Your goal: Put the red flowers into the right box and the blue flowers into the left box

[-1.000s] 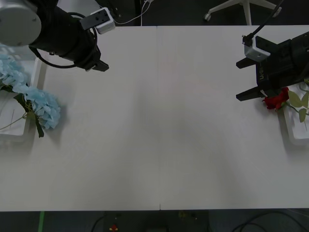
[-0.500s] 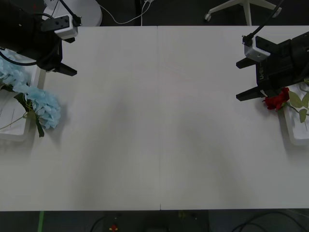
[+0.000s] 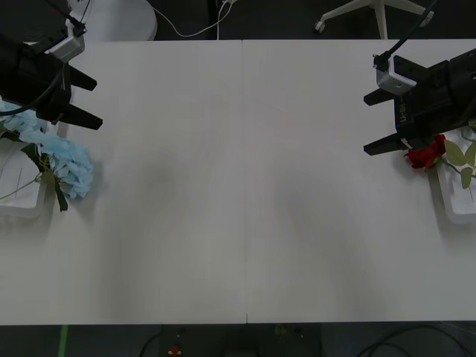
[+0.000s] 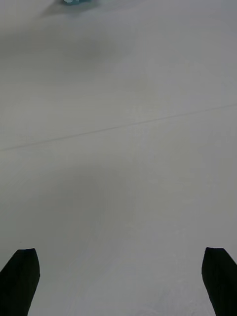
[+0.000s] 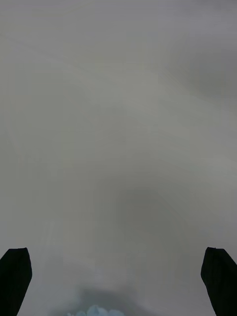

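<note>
The sorting is judged nearly finished: no flowers are being left on the open table [image 3: 245,186]. Both the left gripper [image 3: 85,100] and the right gripper [image 3: 375,123] are being held spread and empty. One blue flower cluster [image 3: 71,163] is hanging over the left box [image 3: 18,201] rim and probably needs tucking in; another is partly seen. One red rose [image 3: 425,155] is being counted at the right box [image 3: 450,201].

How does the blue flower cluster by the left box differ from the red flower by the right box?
The blue flowers form a big fluffy pale cluster of many small petals; the red flowers show one small, compact dark-red bloom. The blue cluster hangs over the edge of the left box onto the table, clear of the left gripper; the red bloom sits right beside the right gripper at the edge of the right box. Both have green leaves.
</note>
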Controlling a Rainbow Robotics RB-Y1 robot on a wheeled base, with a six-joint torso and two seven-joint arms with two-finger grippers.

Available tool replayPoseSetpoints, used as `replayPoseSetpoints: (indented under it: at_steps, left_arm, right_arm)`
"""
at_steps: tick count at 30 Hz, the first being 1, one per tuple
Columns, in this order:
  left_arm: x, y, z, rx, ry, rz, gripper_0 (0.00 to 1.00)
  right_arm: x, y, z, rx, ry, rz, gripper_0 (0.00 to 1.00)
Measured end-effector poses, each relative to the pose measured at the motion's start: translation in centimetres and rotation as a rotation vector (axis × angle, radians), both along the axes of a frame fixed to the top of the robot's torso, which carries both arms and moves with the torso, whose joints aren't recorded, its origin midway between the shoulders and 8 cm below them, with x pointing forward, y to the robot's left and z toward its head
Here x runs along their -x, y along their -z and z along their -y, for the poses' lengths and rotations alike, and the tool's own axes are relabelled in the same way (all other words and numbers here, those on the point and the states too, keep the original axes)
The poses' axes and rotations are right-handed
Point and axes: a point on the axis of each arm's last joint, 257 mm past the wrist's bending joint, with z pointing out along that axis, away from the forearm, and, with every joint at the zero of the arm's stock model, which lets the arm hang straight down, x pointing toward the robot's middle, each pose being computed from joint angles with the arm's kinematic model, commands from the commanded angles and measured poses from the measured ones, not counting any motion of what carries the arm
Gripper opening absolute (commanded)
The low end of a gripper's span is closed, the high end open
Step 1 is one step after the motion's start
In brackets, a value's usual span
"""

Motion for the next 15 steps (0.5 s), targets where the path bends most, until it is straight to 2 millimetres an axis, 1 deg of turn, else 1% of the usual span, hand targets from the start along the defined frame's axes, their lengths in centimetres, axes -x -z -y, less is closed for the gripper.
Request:
replayPoseSetpoints:
  at_steps: [7, 11, 15]
  left_arm:
    - [1.0, 0.2, 3.2, 0.112, 0.041, -0.041, 1.00]
    - [1.5, 0.4, 4.3, 0.153, 0.056, -0.059, 1.00]
    - [1.7, 0.7, 5.0, 0.164, 0.066, -0.070, 1.00]
  right_arm:
    - [0.0, 0.0, 0.0, 0.000, 0.000, 0.000, 0.95]
    - [0.0, 0.0, 0.0, 0.000, 0.000, 0.000, 0.95]
    - [0.0, 0.0, 0.0, 0.000, 0.000, 0.000, 0.95]
